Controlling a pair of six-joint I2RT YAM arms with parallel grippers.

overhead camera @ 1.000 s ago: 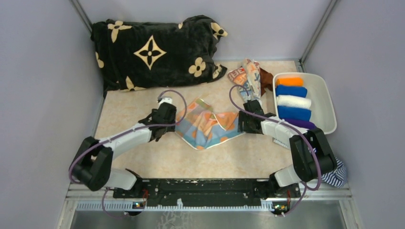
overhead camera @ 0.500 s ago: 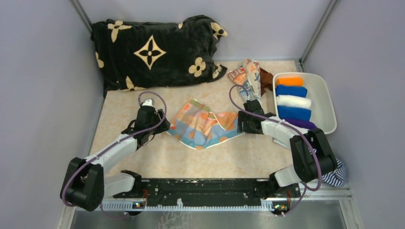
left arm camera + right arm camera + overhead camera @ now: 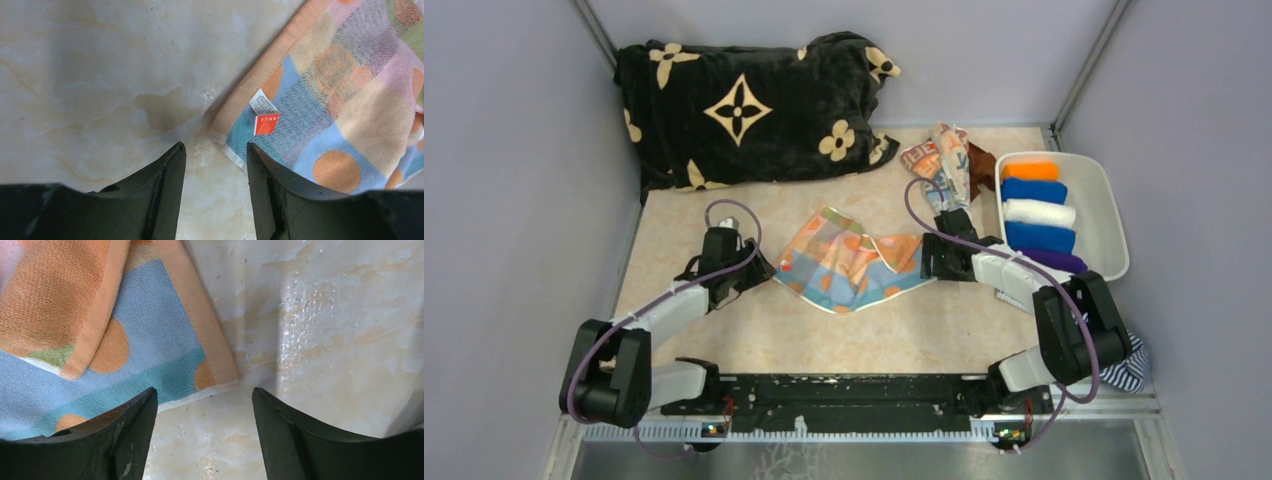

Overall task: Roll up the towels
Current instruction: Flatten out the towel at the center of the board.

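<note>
**Both claws open at opposite corners of the printed towel**

Your left claw (image 3: pixel 214 150) stands partly open with a fairly narrow gap. Bare table (image 3: pixel 100 75) shows between its fingers and it holds nothing. Its tips sit just short of the left corner of the orange-peach printed towel (image 3: pixel 340 100), which carries a small white and red label (image 3: pixel 265 117) near that corner.

Your right claw (image 3: pixel 204 392) is wide and also holds nothing. The towel's right corner lies on the table just ahead of the gap between its tips.

From above, the towel lies mostly flat in the middle of the table between the two claws, with a flap folded over on its right part.

At the far right, a pale printed towel with red marks (image 3: pixel 936 160) and a brown towel (image 3: pixel 981 160) lie crumpled beside a white tray (image 3: pixel 1112 215). The tray holds orange, blue, white, blue and purple rolls (image 3: pixel 1036 213). A black flowered blanket (image 3: pixel 744 105) lies along the far edge.
</note>
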